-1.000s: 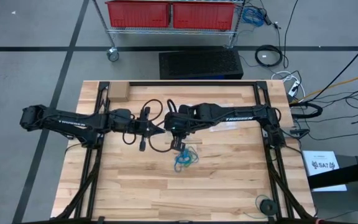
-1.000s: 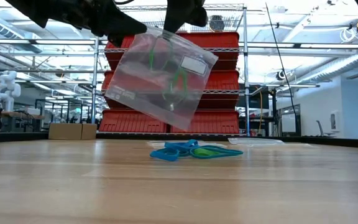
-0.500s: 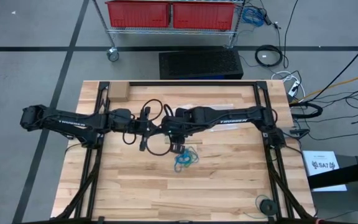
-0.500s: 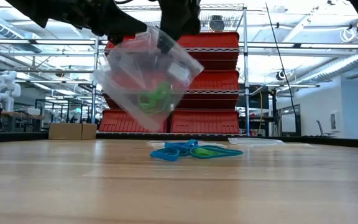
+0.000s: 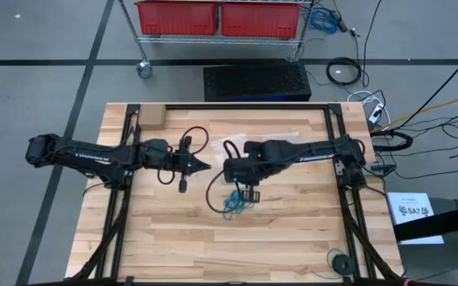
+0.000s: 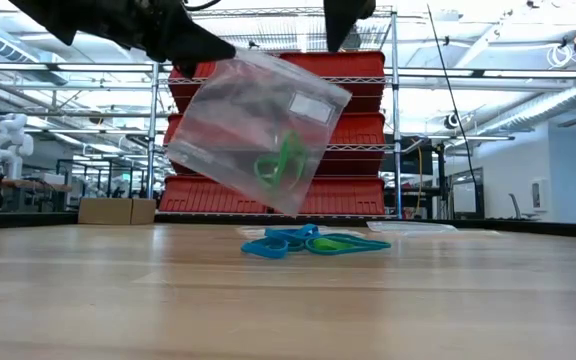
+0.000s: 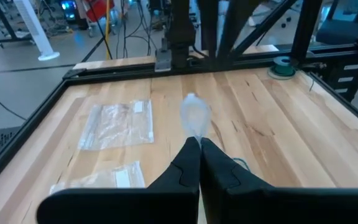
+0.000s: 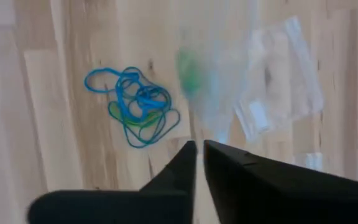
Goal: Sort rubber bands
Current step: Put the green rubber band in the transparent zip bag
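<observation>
A clear plastic bag [image 6: 253, 130] hangs in the air from my left gripper [image 6: 226, 50], which is shut on it. One green rubber band [image 6: 281, 163] lies bunched in the bag's low part. From above, the bag [image 5: 216, 187] shows faintly beside my left gripper [image 5: 206, 167]. A pile of blue, teal and green rubber bands [image 5: 235, 202] lies on the table near its middle. My right gripper [image 5: 250, 193] hovers over that pile [image 8: 137, 102], shut and touching nothing. My left gripper pinches the bag's upper corner [image 7: 195, 132] between its two fingers, reaching level from the table's left. The bag is lifted clear and hangs tilted below the fingertips [image 6: 218, 47], slack, with the green band inside it.
Two more clear bags [image 7: 117, 124] [image 7: 101, 177] lie flat on the far part of the table. A small cardboard box [image 5: 151, 117] sits at the far left corner, and a tape roll [image 5: 340, 262] near the right near corner. The near half is bare wood.
My right gripper has drawn out of the bag's mouth and moved toward the table's right and near edge, over the pile. The green band, stretched in the bag a second ago, has dropped and bunched in its low part. The bag swung and settled.
</observation>
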Tool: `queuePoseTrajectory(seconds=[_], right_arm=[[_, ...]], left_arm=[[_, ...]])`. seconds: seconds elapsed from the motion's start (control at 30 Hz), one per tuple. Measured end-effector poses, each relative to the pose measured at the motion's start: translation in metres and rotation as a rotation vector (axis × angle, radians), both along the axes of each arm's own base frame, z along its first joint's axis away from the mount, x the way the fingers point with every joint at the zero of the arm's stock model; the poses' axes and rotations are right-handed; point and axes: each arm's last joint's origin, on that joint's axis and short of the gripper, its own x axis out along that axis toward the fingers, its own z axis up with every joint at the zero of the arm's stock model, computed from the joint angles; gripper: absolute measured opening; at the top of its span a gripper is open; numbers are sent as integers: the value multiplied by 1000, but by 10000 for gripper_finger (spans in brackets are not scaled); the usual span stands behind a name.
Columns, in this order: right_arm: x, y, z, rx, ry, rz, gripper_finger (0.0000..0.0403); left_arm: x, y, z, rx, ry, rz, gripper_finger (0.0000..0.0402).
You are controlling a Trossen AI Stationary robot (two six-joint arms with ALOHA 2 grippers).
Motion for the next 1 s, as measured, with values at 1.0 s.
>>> queuePoseTrajectory(seconds=[1.0], right_arm=[[-19,55,-196,117,-236,174,80]], left_arm=[[2,1,1,5,-22,24,0]])
